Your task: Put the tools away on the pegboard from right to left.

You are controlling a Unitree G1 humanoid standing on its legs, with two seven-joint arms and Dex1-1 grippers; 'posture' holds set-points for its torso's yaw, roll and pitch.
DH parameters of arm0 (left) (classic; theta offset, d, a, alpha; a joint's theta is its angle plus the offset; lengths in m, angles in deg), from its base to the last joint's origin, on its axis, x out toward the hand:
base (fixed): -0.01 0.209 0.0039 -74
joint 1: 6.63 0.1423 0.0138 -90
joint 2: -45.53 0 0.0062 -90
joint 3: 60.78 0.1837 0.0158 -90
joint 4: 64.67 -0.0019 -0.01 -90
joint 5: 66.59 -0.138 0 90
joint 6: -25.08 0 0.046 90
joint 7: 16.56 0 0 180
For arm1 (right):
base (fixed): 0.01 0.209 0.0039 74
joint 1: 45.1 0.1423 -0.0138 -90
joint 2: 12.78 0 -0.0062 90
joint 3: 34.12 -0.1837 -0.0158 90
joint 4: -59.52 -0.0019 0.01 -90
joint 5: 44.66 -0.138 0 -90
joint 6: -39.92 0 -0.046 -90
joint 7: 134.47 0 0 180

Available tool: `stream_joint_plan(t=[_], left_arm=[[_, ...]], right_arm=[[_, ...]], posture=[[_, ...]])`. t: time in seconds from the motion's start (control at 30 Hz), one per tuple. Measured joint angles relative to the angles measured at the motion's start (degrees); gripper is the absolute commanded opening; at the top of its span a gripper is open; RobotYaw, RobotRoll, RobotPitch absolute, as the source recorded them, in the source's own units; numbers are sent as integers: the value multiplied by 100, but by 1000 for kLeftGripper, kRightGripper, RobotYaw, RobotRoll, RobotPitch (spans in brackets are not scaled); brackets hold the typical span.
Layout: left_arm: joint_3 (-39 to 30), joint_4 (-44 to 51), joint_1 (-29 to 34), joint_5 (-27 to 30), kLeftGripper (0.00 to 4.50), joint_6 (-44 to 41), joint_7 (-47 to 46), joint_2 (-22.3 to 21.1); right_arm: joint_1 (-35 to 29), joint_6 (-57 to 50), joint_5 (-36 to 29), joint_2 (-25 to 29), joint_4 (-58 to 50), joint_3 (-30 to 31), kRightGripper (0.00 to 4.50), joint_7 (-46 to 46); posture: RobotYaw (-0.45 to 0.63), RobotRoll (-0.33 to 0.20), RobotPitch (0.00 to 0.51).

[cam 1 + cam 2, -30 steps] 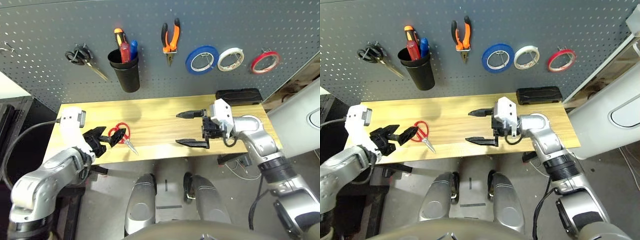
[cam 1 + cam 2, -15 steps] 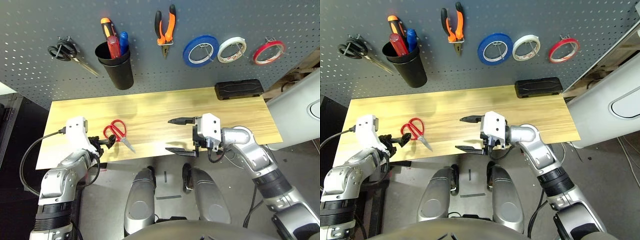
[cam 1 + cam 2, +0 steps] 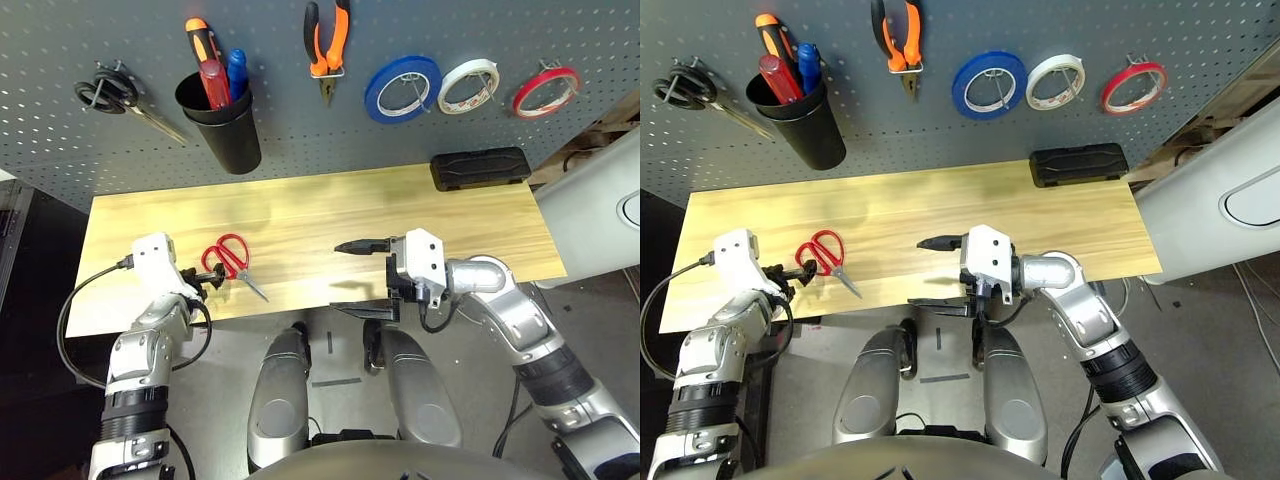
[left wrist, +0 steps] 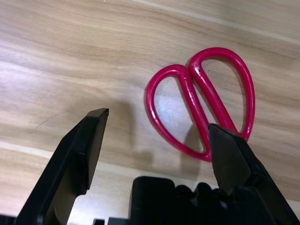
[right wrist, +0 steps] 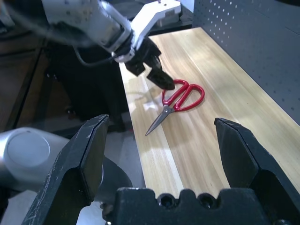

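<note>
Red-handled scissors (image 3: pixel 232 262) lie shut on the wooden table (image 3: pixel 300 215) near its front left, blades pointing right. My left gripper (image 3: pixel 205 280) is open just left of their handles; in the left wrist view the scissors (image 4: pixel 201 101) lie right ahead of the gripper (image 4: pixel 157 122), one fingertip (image 4: pixel 225 145) at the handle loop. My right gripper (image 3: pixel 362 278) hangs open and empty at the table's front edge, mid-table. On the pegboard (image 3: pixel 90 30) hang the red tape ring (image 3: pixel 546 92) and the pliers (image 3: pixel 327 45). The red-handled screwdriver (image 3: pixel 213 82) stands in the black cup (image 3: pixel 220 125).
Black-handled scissors (image 3: pixel 115 95) hang at the pegboard's left. Blue tape (image 3: pixel 403 88) and white tape (image 3: pixel 470 85) hang between pliers and red ring. A black box (image 3: pixel 480 168) lies at the table's back right. Two other screwdrivers share the cup.
The head camera has tilted, shifting the whole picture. My right gripper has stayed at the front edge. My left gripper has come down toward the scissors' handles, its arm pulled in closer.
</note>
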Motion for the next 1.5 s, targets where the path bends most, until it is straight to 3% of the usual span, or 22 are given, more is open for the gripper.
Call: stream_joint_plan(t=[0.57,1.23,1.4,1.5], left_arm=[[-353,-292,-158,-387,4469,382,-160,-7],[-411,-1301,-560,-684,4469,918,-180,131],[-280,-1303,-523,-724,2787,956,-83,145],[-218,-1283,-508,-742,1520,959,-75,162]], right_arm=[[-212,-160,-62,12,-290,5,4500,177],[-181,-375,-228,11,-343,-1,4500,277],[-153,-382,-245,11,-344,-1,4500,291],[-117,-382,-251,11,-343,-4,4500,292]], posture=[[1,0,384],[-16,0,368],[-12,0,367],[-9,0,368]])
